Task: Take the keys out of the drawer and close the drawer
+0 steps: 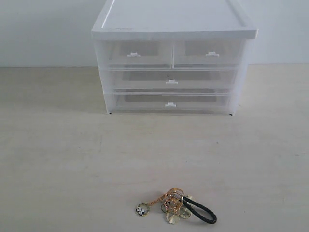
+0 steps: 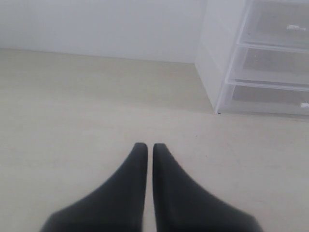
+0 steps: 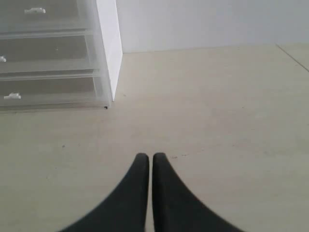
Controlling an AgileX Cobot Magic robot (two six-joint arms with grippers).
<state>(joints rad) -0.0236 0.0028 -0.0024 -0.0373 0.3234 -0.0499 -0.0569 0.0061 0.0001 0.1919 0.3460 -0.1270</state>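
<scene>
The left gripper (image 2: 146,145) has its jaws pressed together on nothing, above bare table (image 2: 72,106). The right gripper (image 3: 146,155) is likewise closed and empty. Neither shows in the exterior view. There the keys (image 1: 176,205) lie at bottom centre, well apart from the drawer (image 1: 169,102) at upper centre, which looks flush with its unit (image 1: 174,19). Both parts seem done. Finishing well means arms clear of keys and tab, and any last nudge squarely on the drawer front's middle.

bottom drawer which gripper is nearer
Right, seemingly. The right gripper sits well back from the right front corner of the bottom drawer; the left gripper sits farther out past its left corner.
</scene>
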